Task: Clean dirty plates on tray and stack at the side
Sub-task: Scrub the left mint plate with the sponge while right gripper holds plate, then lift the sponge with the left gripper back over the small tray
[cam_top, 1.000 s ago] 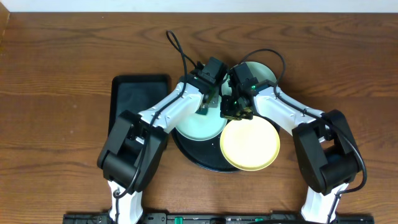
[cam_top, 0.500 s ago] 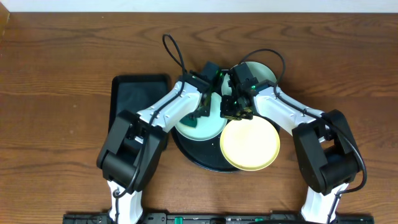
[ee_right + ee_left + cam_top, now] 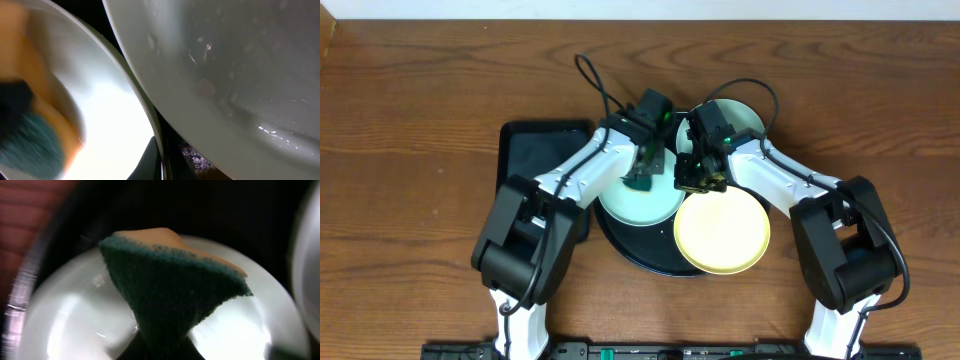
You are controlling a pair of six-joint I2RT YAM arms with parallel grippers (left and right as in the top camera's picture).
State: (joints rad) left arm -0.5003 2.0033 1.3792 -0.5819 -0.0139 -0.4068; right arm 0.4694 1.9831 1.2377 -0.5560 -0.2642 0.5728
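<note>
The round black tray (image 3: 628, 250) carries three plates. My left gripper (image 3: 642, 180) is shut on a green-and-yellow sponge (image 3: 170, 290) that is pressed onto the pale mint plate (image 3: 632, 208) on the tray's left half. My right gripper (image 3: 692, 183) is shut on that plate's right rim (image 3: 159, 150), with one finger on the inside of the rim. The yellow plate (image 3: 722, 232) lies at the front right of the tray. A second mint plate (image 3: 738, 118) lies at the back right, partly under the right arm.
A smaller black rectangular tray (image 3: 542, 160) lies on the wooden table (image 3: 410, 150), just left of the round one and partly under the left arm. A black cable (image 3: 592, 75) loops behind the left wrist. Both arms crowd over the tray's centre.
The left wrist has swung a little to the left and the sponge has shifted across the mint plate. The right gripper and all three plates have stayed put.
</note>
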